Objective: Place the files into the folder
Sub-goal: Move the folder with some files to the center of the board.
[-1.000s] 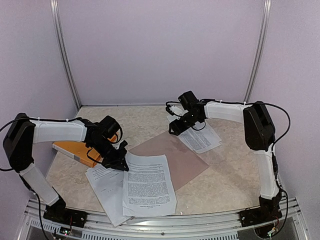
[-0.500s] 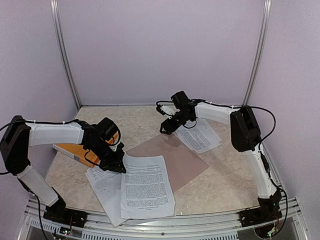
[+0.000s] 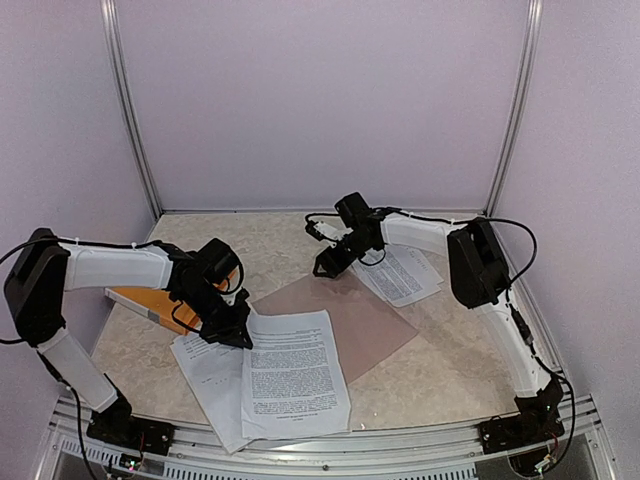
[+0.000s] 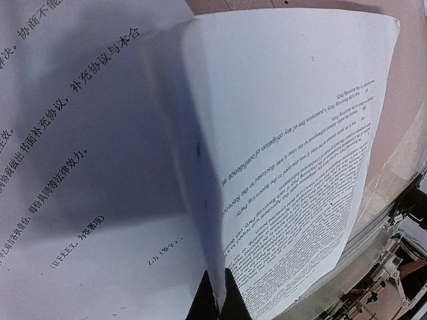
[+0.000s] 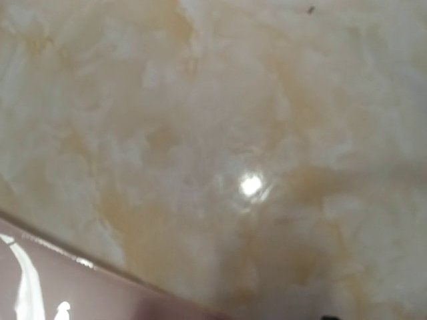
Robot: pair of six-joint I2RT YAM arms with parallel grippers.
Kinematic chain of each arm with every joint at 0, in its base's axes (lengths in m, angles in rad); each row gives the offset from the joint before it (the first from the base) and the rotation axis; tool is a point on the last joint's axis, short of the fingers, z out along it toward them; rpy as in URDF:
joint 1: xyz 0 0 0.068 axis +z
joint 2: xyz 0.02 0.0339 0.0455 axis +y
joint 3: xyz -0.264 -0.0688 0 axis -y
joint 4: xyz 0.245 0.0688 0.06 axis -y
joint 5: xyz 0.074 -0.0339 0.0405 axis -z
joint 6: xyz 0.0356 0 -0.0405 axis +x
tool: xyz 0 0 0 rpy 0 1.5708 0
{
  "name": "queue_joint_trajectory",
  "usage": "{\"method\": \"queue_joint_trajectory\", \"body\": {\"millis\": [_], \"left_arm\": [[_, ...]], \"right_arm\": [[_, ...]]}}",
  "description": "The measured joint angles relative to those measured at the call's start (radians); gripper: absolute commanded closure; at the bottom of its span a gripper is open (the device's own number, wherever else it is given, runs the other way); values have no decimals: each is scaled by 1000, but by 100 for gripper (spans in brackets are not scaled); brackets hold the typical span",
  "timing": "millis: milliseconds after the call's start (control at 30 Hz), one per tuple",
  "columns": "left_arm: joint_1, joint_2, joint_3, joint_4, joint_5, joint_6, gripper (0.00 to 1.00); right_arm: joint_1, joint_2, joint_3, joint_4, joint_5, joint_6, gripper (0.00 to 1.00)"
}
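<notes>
Papers, folder and pad across the desk

The folder (image 3: 372, 322) lies flat in the middle of the desk (image 3: 455, 375). Before it and to its left lie the files (image 3: 295, 375): the top sheet overlaps the folder's near-left edge, and a lower sheet sticks out to the left and front. Behind the files, at the left, lies a flat pad (image 3: 145, 298). The left pincer (image 3: 236, 330) grips the top sheet's left edge, between pad and folder. Behind the folder to the right lies a second stack of sheets (image 3: 408, 275). The right pincer (image 3: 322, 266) hangs over the folder's far corner, left of that stack.
</notes>
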Motion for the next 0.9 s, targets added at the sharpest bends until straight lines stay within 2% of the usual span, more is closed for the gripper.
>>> {"method": "queue_joint_trajectory", "body": {"millis": [200,733,900], "left_arm": [[-2,12,0,-1,-9,4,100],[-5,25,3,-16,-29,2,100],[-5,22,1,-28,-19,-19,100]], "right_arm": [[0,-17,-32,5,21,36,37],[-22,-340,-529,27,114,96,42],[-23,-455,-696,40,146,107,34]]}}
